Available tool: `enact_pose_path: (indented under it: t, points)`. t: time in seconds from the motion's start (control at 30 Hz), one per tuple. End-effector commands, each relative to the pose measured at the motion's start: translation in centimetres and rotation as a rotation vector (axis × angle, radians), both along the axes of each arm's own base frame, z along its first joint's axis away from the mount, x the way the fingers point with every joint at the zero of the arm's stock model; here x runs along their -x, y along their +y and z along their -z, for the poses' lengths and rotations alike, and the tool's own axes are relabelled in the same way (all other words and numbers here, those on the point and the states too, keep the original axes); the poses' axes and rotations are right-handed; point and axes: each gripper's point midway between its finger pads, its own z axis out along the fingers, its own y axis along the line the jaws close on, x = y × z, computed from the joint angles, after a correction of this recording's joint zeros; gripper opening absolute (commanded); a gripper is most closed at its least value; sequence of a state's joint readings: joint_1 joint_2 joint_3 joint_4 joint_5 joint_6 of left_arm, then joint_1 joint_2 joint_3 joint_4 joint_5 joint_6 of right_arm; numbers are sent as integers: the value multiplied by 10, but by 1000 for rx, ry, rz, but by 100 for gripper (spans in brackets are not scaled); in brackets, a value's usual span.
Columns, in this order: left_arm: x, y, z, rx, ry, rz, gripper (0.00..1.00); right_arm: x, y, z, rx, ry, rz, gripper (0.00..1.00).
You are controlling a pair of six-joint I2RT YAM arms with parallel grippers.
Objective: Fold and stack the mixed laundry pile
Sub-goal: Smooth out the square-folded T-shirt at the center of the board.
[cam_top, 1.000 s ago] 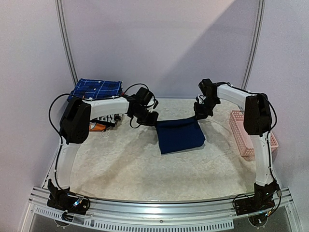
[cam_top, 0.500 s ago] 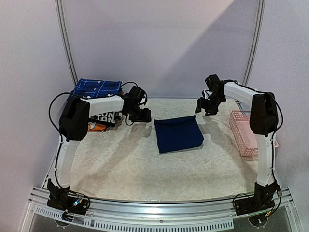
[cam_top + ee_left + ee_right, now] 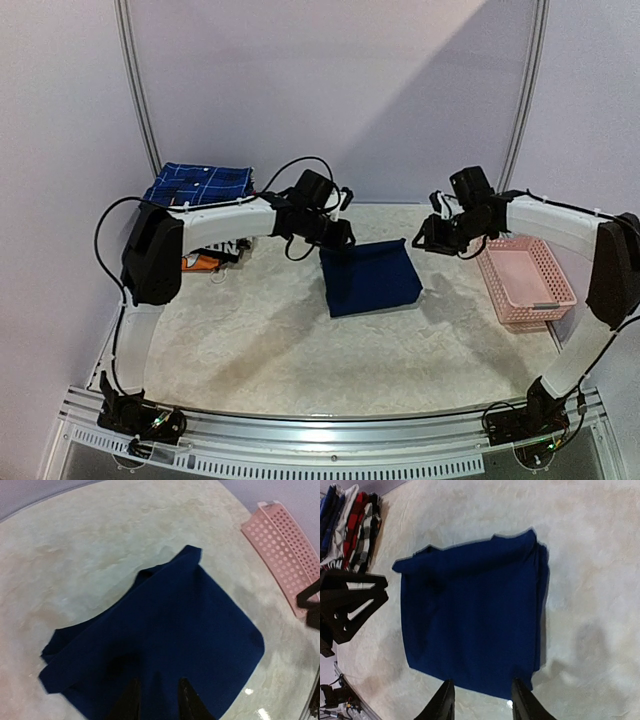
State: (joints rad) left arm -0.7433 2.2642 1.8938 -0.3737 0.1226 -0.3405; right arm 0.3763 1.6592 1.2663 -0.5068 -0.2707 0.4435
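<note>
The navy T-shirt (image 3: pixel 370 278) lies folded into a rectangle on the mat mid-table, its chest print hidden. It also shows in the left wrist view (image 3: pixel 165 630) and the right wrist view (image 3: pixel 470 615). The dark-blue plaid shirt (image 3: pixel 200 183) lies folded on top of the stack at the back left. My left gripper (image 3: pixel 338 236) is open over the T-shirt's far left corner, with navy cloth showing between its fingers (image 3: pixel 157 692). My right gripper (image 3: pixel 428 238) is open and empty just off the T-shirt's right edge (image 3: pixel 482 692).
A pink lattice basket (image 3: pixel 525 280) stands at the right edge of the table, also seen in the left wrist view (image 3: pixel 285 550). White and white-lettered black folded garments (image 3: pixel 210 246) lie under the plaid shirt at the back left, also seen in the right wrist view (image 3: pixel 355 525).
My left gripper has risen over the T-shirt's far left corner. My right arm has swung out to the right and raised its gripper beside the T-shirt's right edge.
</note>
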Motion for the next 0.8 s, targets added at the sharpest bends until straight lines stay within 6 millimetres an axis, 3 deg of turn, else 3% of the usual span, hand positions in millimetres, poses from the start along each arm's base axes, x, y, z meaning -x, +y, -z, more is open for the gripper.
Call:
enact_pose_path:
  t: [0.0, 0.13, 0.33, 0.53, 0.77]
  points:
    - [11, -40, 23, 55, 57, 132, 26, 18, 29, 21, -114, 33, -94, 35]
    - [6, -56, 35, 76, 82, 145, 24, 23, 34, 40, -132, 75, -118, 31]
    - [-12, -62, 56, 75, 98, 114, 24, 24, 31, 74, -90, 131, -118, 29]
    - [-40, -54, 81, 119, 136, 25, 23, 34, 25, 101, -65, 177, -110, 29]
    - [-76, -34, 88, 213, 162, -105, 23, 40, 14, 131, -6, 229, -77, 28]
